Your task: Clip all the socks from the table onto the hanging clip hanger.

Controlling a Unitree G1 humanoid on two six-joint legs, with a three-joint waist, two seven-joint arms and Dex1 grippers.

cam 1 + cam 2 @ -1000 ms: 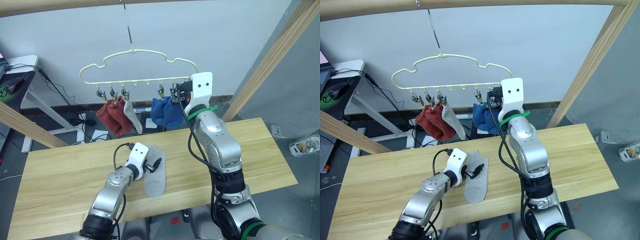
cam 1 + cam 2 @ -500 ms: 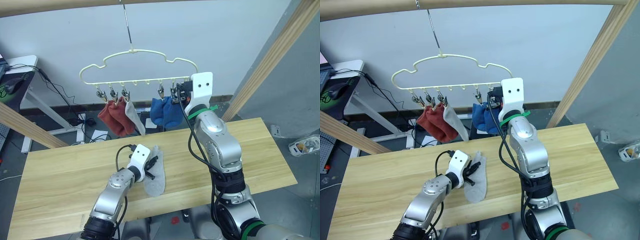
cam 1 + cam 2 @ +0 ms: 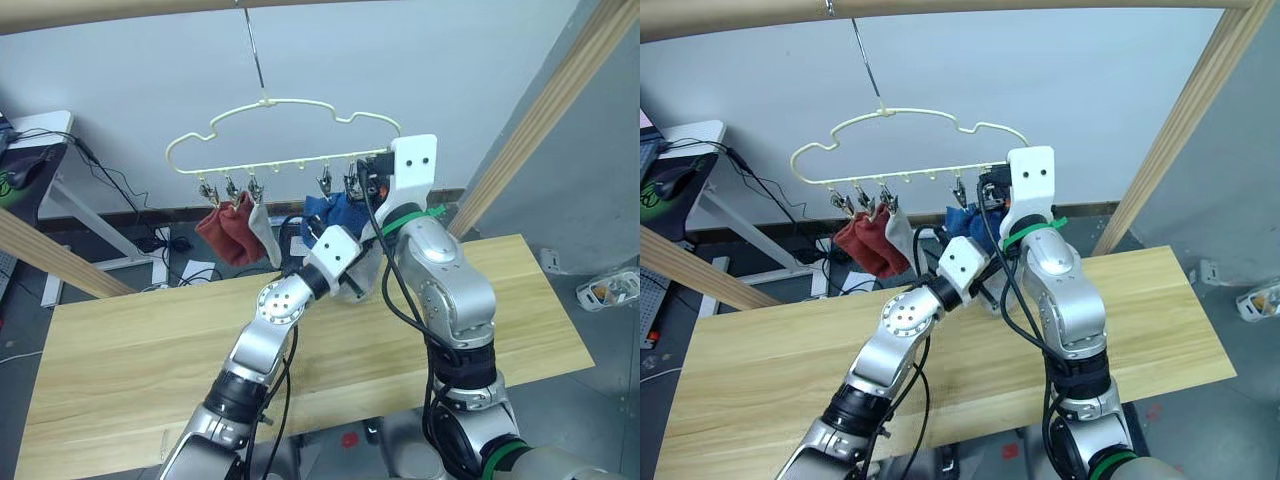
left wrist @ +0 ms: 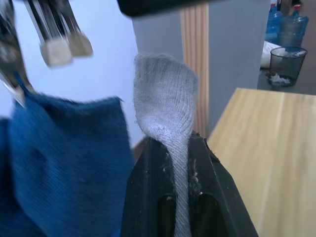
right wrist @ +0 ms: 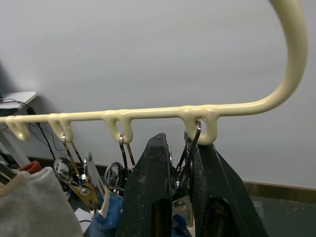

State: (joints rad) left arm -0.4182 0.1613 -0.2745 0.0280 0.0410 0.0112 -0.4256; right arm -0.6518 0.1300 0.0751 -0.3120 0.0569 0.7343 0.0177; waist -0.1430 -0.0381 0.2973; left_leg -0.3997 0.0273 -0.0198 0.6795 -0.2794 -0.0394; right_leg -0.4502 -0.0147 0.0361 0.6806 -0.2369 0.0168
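Left claw (image 4: 180, 163) has lifted grey sock (image 4: 165, 108) off desk (image 3: 120, 330); fingers pinched shut on it, now just beside blue socks (image 4: 64, 163) under hanger (image 3: 285, 135).
Right claw (image 5: 180, 163) still squeezing end clip (image 5: 190, 148): last sock ready to clip.

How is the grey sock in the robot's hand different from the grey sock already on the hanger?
The grey sock in the left hand is pinched between that hand's fingers, while the hung grey sock dangles from a clip on the clip hanger. The held one is beside the blue socks; the hung one is next to the red socks. Both are light grey.
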